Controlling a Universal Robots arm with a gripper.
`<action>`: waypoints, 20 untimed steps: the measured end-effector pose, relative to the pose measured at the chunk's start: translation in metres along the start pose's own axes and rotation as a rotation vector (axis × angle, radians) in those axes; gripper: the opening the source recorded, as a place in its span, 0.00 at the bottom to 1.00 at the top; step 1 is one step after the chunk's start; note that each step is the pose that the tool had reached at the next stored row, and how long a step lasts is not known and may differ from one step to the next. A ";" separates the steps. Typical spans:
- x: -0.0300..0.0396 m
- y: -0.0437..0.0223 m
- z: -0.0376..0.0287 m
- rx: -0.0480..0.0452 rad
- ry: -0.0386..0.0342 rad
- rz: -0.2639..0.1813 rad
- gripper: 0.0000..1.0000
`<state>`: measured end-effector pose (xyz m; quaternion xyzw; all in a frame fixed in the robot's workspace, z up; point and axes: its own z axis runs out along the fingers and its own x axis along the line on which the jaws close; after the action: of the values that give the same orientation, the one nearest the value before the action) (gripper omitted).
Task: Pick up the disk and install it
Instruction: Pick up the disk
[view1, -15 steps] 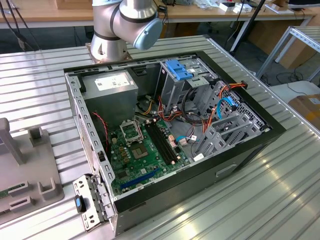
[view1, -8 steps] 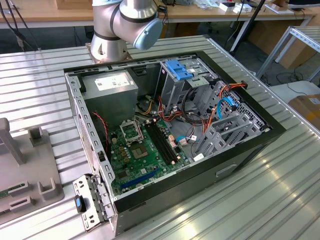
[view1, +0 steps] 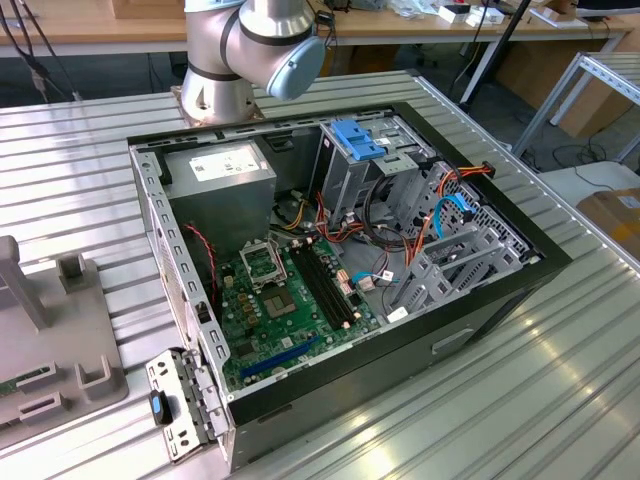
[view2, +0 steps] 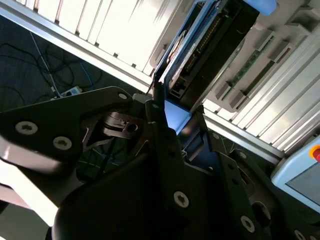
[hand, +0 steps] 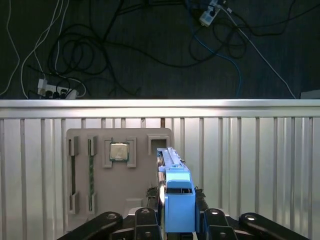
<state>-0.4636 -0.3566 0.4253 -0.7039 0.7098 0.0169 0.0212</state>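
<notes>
- As I judge it, the step in hand is the pick-up. My tool (hand: 177, 202) is clamped on the disk (hand: 172, 165), with a finger against each broad face.
- The disk hangs on edge over the grey moulded tray (hand: 100, 190) on the ribbed metal table (hand: 250, 175). I cannot tell whether its far end is clear of the tray.
- It is not yet installed: it is over the tray, not in the open case (view1: 480, 300).
- The next move, I think, calls for a firm, square grip, since the blue plastic carrier is smooth and the slab thin and flat.
</notes>
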 end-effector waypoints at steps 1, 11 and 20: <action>-0.0002 0.0000 -0.0036 0.0006 -0.0009 0.000 0.36; -0.0021 -0.0003 -0.0390 0.0077 -0.0048 0.000 0.36; -0.0045 -0.0005 -0.0837 0.0076 -0.0041 0.000 0.36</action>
<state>-0.4636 -0.3566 0.5091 -0.7039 0.7097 0.0156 0.0253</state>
